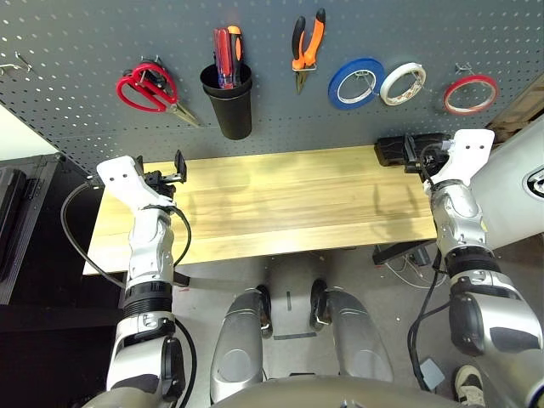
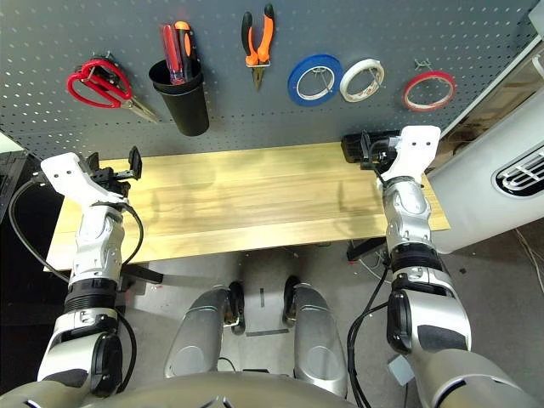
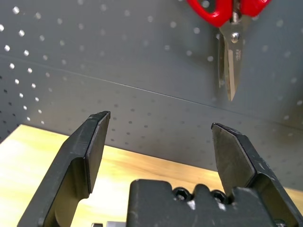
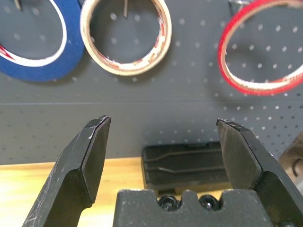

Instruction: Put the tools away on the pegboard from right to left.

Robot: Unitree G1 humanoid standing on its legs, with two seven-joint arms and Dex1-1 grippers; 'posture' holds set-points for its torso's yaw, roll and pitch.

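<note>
All the tools hang on the dark grey pegboard [image 1: 85, 34]. Red-handled scissors [image 1: 146, 87] are at the left. A red-handled screwdriver [image 1: 223, 56] stands in the black cup [image 1: 229, 106]. Orange-and-black pliers [image 1: 307, 47] hang in the middle, and the thin red tape ring [image 1: 470, 93] hangs at the far right. My left gripper [image 3: 158, 118] hovers open and empty over the table's left end, below the scissors [image 3: 231, 52]. Below the red ring [image 4: 258, 52], at the table's right end, my right gripper [image 4: 163, 123] is also open and empty.
A blue tape roll [image 1: 355, 82] and a white one [image 1: 402, 83] hang between the pliers and the red ring. A black box [image 4: 184, 163] lies at the back right of the wooden table [image 1: 280, 204]. A white machine [image 1: 518, 183] stands to the right.
</note>
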